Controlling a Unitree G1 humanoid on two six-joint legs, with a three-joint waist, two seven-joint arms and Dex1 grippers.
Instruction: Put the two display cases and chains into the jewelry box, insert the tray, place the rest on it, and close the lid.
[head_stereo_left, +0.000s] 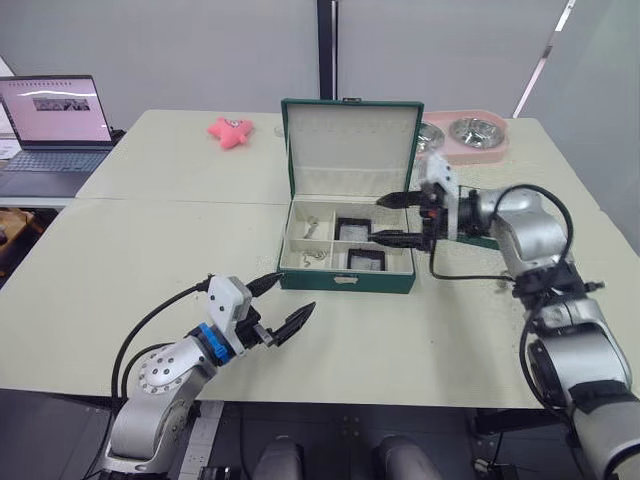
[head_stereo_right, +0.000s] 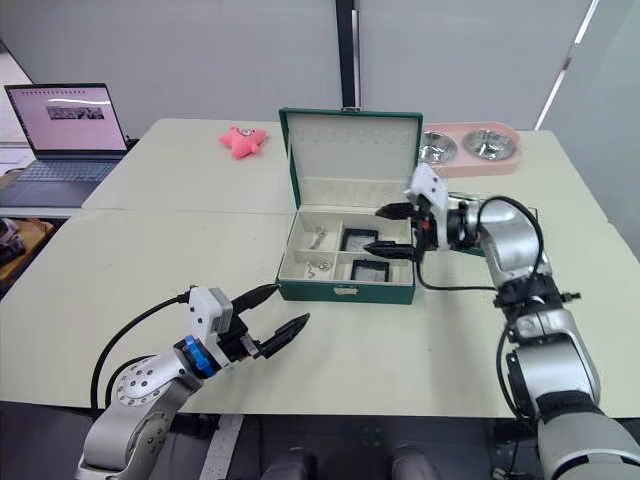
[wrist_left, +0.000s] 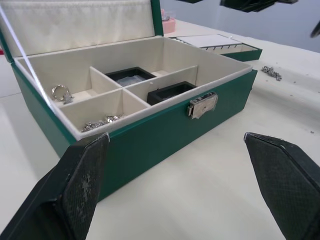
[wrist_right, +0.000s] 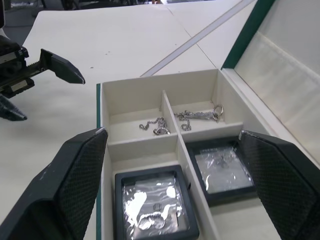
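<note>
the tray (wrist_left: 220, 45) (stiff, light, shallow) looks best pinched by its green rim; right gripper (head_stereo_left: 397, 219) hovers wide, empty, over the jewelry box (head_stereo_left: 345, 279).

We look down between the two black fingers (wrist_right: 75, 180) of the right gripper (wrist_right: 175, 192), spread wide apart over the open jewelry box (wrist_right: 98, 165). Its cream interior is split into four compartments. Two display cases sit in the nearer pair: one black-framed case (wrist_right: 154, 206) and, beside it across the divider, the other case (wrist_right: 224, 171), each with a glossy clear centre. The farther pair holds silver chains: a short chain (wrist_right: 155, 126) in one and a longer chain with a ring end (wrist_right: 199, 115) in the next. The raised lid (wrist_right: 280, 70) shows its cream lining. Beyond the box, over the pale table (wrist_right: 110, 35), we see the left gripper (wrist_right: 35, 80) with fingers parted.
</note>
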